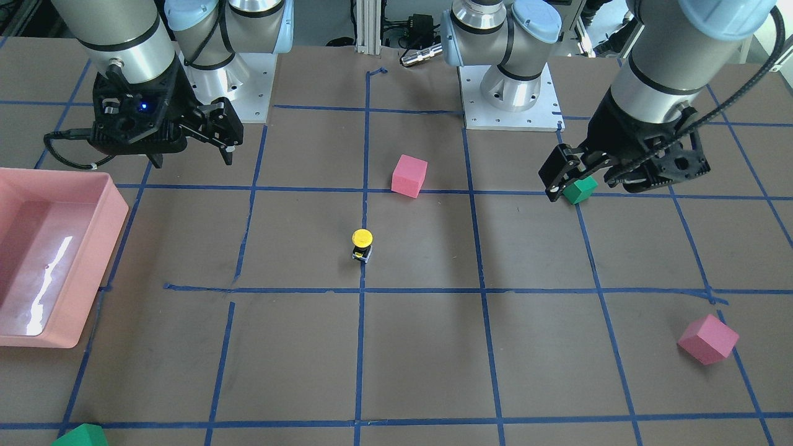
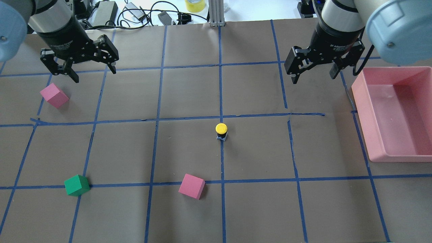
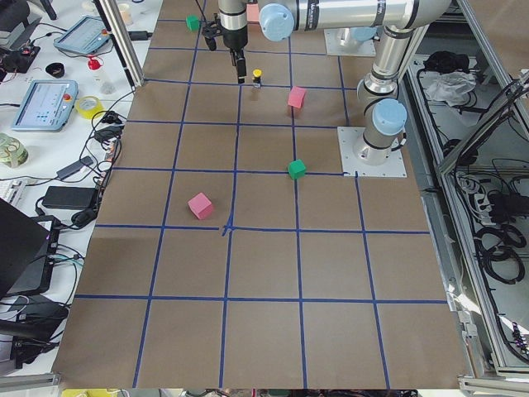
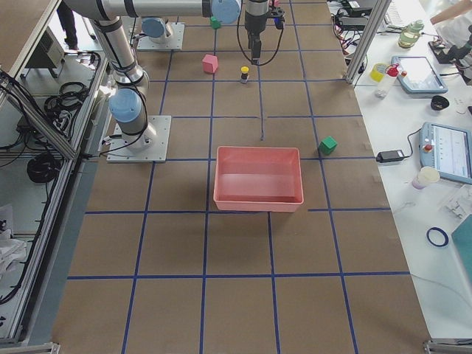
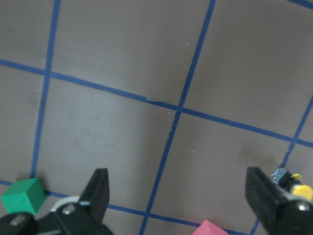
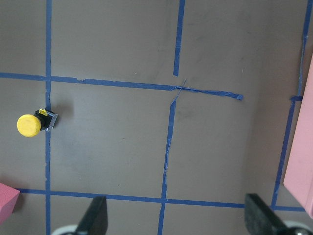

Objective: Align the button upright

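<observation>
Button stands upright near the middle of the table, yellow cap on top, black body and silvery base below. We log it on a blue tape line, near a crossing of two lines. The base appears to sit flat on the paper, though it is too small for us to be sure.

We find the left gripper hanging above the far left part of the table, fingers spread wide with nothing between them, well apart from the button. The right gripper hangs above the far right part, fingers likewise spread and empty.

We also note a pink tray at the right edge, one pink cube near the button on the robot's side, a second pink cube near the left gripper, and a green cube on the left
</observation>
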